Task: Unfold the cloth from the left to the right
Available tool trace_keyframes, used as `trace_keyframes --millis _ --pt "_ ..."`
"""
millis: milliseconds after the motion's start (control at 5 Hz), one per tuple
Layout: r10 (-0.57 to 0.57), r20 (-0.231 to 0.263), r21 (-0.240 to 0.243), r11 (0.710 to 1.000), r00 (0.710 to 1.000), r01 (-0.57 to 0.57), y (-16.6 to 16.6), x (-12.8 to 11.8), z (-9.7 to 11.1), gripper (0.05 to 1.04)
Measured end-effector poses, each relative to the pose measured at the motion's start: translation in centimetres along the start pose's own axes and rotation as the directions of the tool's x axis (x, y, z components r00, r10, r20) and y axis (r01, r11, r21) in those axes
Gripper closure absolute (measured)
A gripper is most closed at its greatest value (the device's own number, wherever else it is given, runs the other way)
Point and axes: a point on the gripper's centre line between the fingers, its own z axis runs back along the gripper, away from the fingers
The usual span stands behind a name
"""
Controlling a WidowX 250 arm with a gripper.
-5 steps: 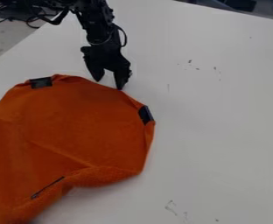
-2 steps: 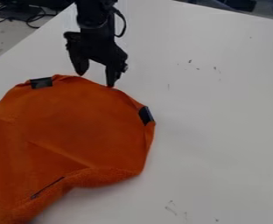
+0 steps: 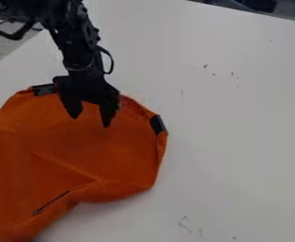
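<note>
Two fingers stand spread on the gripper [image 3: 91,121], which is over the cloth [image 3: 99,153]; the cloth lies on the table [image 3: 238,123], beneath the gripper and on past its tips to the lower left in view. A thick fold [image 3: 109,190] shows below the gripper. Good work here likely means finding a loose edge on the gripper's left, pinching the top layer alone, lifting slightly, then carrying it low and slowly rightward. Too deep a bite could drag the whole piece.
</note>
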Motion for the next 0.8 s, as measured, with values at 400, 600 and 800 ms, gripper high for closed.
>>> trace_keyframes --millis 400,600,800 --pt "-0.014 -0.027 -0.013 1.000 1.000 0.013 0.2 1.1 -1.5 0.082" --pt "-0.016 -0.025 -0.015 1.000 1.000 0.015 0.2 1.7 -1.7 0.082" --pt "-0.012 -0.024 -0.014 1.000 1.000 0.012 0.1 2.2 -1.9 0.082"
